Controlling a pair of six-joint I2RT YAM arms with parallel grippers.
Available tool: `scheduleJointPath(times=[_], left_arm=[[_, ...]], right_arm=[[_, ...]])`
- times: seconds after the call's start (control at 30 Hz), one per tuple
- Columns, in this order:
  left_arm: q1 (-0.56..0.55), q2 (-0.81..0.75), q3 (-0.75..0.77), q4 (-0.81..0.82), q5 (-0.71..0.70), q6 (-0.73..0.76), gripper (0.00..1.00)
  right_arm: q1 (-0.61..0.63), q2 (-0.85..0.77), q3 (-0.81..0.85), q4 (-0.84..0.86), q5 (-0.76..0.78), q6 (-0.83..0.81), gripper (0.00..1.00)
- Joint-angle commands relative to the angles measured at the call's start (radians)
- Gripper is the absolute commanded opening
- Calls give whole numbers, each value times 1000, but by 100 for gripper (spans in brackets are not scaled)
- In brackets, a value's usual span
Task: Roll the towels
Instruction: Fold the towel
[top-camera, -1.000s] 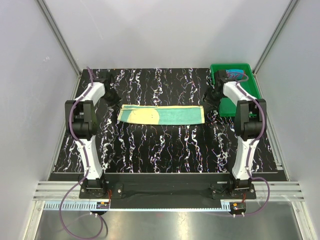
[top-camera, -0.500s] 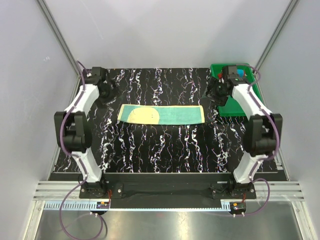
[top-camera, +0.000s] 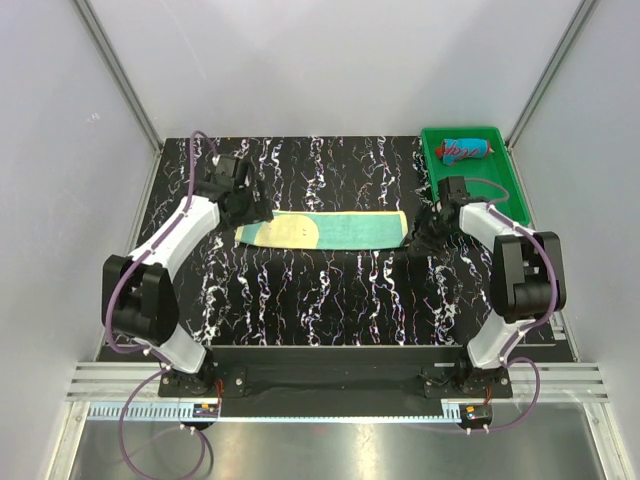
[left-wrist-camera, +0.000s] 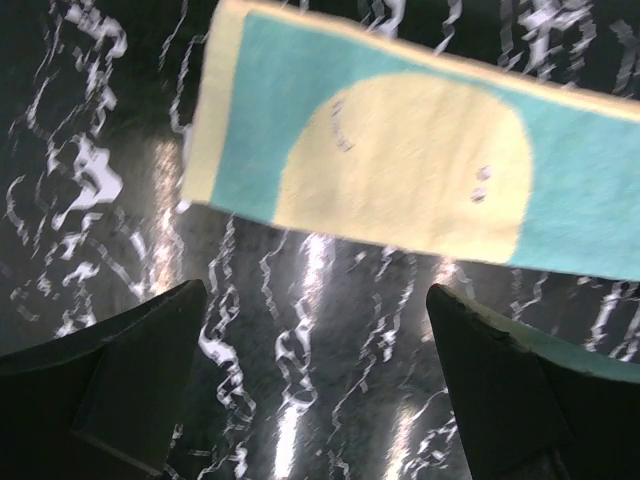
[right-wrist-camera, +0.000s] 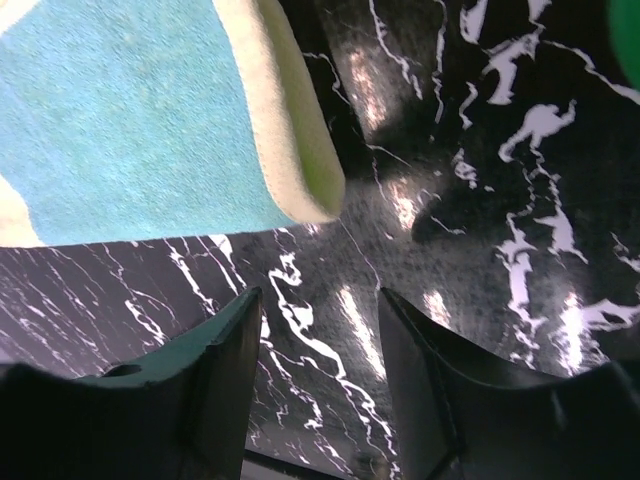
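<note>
Glossy marbled worktop (top-camera: 330, 300); the flat, napped pale yellow towel (top-camera: 330, 229), teal-patched, spans from left tool (left-wrist-camera: 315, 300) to right tool (right-wrist-camera: 320, 300): best pinched squarely at one short edge for a straight roll. The green tray (top-camera: 500, 175) beyond the right tool holds the rolled red towel (top-camera: 466, 149). Left tool wide open, right tool half open, both empty.

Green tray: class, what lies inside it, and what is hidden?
A rolled red-and-blue towel lies at the green tray's far end. The right arm covers part of its near end, hiding anything there.
</note>
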Motion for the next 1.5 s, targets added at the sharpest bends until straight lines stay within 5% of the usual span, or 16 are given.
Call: scheduleJointPath(times=[0.0,0.83,0.93,1.0,1.1,1.47], left_arm=[[14,-83,-16,-25,-54,62,99],[28,-170,-131,-51,-87,200,99],[28,-178,-141,-49,-85,200,99],[28,-184,-144,-49,-82,200,99],[28,-184,-142,-48,-76,200,99],[28,-227,-157,-45,-60,197,99]], right_arm=[[-3,2,-5,117,-52,29,56],[-3,130,-25,195,14,67,37],[-3,142,-24,192,28,60,29],[-3,141,-14,185,32,50,12],[-3,134,4,153,60,38,0],[-1,61,53,51,121,14,0]])
